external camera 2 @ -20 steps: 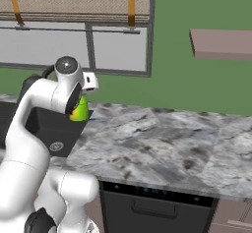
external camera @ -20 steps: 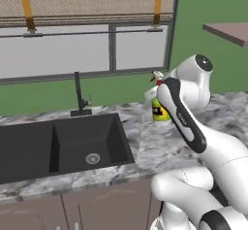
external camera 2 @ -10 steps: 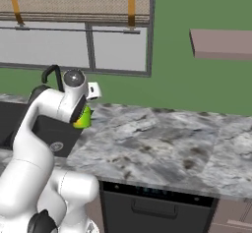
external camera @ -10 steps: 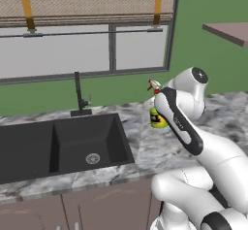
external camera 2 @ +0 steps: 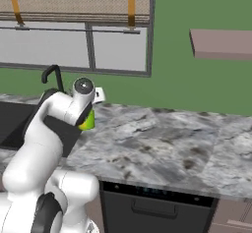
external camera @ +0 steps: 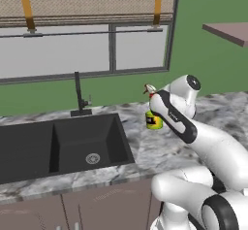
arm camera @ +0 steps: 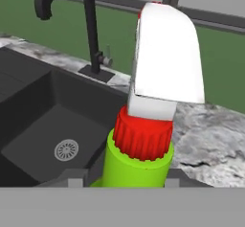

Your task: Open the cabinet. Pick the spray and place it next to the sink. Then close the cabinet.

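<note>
Simulated kitchen: the robot arm holds the spray (external camera: 153, 120) upright above the marble table (external camera: 160, 146), just right of the sink (external camera: 63, 144), w/ the gripper (arm camera: 128, 180) clamped on the green body just under the red cap, as the hand view suggests; the fingertips themselves are mostly hidden behind the bottle, so the grip is judged from the bottle hanging clear of the stone. Trigger head and red nozzle tip point up and toward the window, label facing the near side in the left base view. The bottle sits over bare table between the basin's right rim and the arm's elbow, likely because the task wants it beside, not in, the sink; keeping it upright should let it stand once lowered. The faucet (external camera: 79, 94) rises at the far edge of the basin, well left of the bottle. In the right base view only a green sliver of the bottle (external camera 2: 88, 120) peeks past the wrist. Est. stage: carry done, set-down pending; closing the cabinet remains. Risk: releasing too near the rim could tip it into the basin.
</note>
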